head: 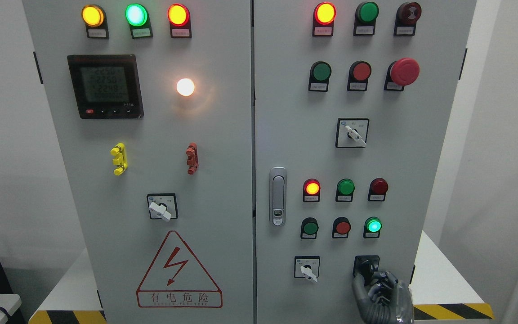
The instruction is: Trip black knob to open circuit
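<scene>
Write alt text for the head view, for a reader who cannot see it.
The robot's right hand reaches up from the lower right, fingers at the black knob low on the right door of a grey electrical cabinet. Both doors carry indicator lamps and white selector switches; the right also has pushbuttons, the left a digital meter.
</scene>
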Robot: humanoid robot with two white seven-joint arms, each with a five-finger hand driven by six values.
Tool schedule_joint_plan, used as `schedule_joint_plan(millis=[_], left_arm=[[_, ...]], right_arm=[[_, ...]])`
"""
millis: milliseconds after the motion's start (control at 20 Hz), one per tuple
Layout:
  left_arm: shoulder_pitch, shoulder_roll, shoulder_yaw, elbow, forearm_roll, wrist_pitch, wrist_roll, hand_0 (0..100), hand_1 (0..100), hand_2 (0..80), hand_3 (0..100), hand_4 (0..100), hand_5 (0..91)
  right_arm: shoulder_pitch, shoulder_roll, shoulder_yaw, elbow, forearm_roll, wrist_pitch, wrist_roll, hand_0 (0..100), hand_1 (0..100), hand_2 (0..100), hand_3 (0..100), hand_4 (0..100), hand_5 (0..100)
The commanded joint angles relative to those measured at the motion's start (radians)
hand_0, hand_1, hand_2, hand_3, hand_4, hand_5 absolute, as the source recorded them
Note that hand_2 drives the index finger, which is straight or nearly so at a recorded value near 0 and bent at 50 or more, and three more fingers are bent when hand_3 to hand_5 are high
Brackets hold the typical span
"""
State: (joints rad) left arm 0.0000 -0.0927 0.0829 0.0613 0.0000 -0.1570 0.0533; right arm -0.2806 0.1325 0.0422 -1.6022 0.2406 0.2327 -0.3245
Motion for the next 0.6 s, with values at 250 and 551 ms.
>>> schedule_joint_plan(millis=[250,551], left_arm=[[-0.008,0.001,0.000,0.000,-0.034,0.001,0.000,12,39,0.0,0,0,0.0],[-0.008,0.001,0.000,0.000,-0.032,0.001,0.000,12,39,0.0,0,0,0.0]], right_arm=[[0.001,-0.002,-0.007,0.001,0.016,-0.047,0.001,56,80,58,91,92,96],[0.001,-0.004,-0.011,-0.001,0.028,-0.050,0.001,56,80,58,91,92,96]])
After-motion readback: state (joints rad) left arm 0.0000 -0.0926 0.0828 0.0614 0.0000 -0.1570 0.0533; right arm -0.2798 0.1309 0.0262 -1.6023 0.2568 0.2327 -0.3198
